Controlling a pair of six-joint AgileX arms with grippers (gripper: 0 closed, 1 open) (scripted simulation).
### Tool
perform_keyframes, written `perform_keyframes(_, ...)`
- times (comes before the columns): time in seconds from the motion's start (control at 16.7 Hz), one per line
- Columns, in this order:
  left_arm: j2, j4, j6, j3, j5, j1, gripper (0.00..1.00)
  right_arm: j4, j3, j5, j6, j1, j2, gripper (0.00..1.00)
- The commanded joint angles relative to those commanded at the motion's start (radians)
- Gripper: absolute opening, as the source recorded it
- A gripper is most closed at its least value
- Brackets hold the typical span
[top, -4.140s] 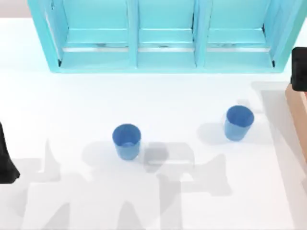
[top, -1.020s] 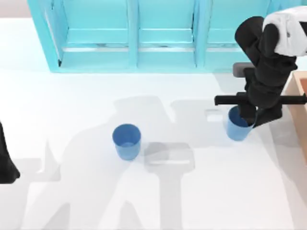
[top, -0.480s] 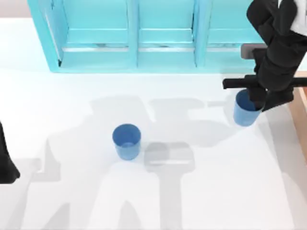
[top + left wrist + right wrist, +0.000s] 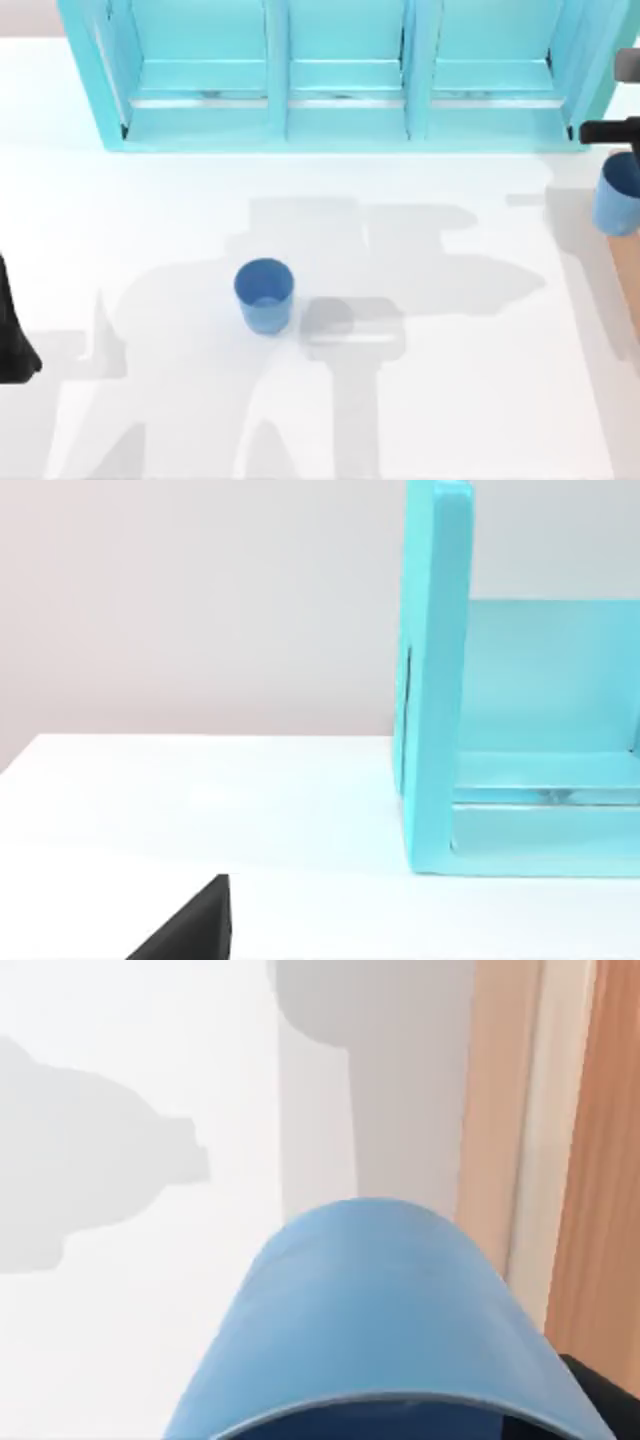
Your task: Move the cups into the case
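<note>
Where the white table (image 4: 150, 230) lies bare near its middle, one small blue cup (image 4: 264, 295) stands upright, round, plain and without a handle, tapering a little to its base, its open mouth showing a paler blue floor. It sits well apart from the turquoise cabinet (image 4: 340, 75), which spans the far edge with three open compartments divided by upright partitions.

A second blue cup (image 4: 619, 195) of the same kind appears at the top view's right edge, cut off by the frame, just below a dark bar of the right arm's hardware (image 4: 610, 130). From the right wrist camera this cup's curved wall and rim sit close in front of the lens above the white surface, with a wooden strip (image 4: 600, 1140) beside it. The right gripper's fingers are closed on the cup and hold it.

The left arm (image 4: 12, 335) is parked at the left edge, seen as a black shape; its fingers are hidden, and their state cannot be told. Its wrist view shows the cabinet's end wall, the tabletop, and a plain pale wall (image 4: 200, 600) behind.

Soft grey shadows of the arms fall across the table.
</note>
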Motion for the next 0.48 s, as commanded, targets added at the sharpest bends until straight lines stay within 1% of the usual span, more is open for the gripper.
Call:
perform_keyframes(0.36, 0.0, 0.0, 0.0, 0.0, 0.0, 0.0, 1.0, -0.01, 0.001, 0.0, -0.015, -0.015, 0.003, 0.0)
perform_keyframes(0.48, 0.0, 0.0, 0.0, 0.0, 0.0, 0.0, 1.0, -0.018, -0.02, -0.002, -0.051, -0.049, -0.021, 0.0)
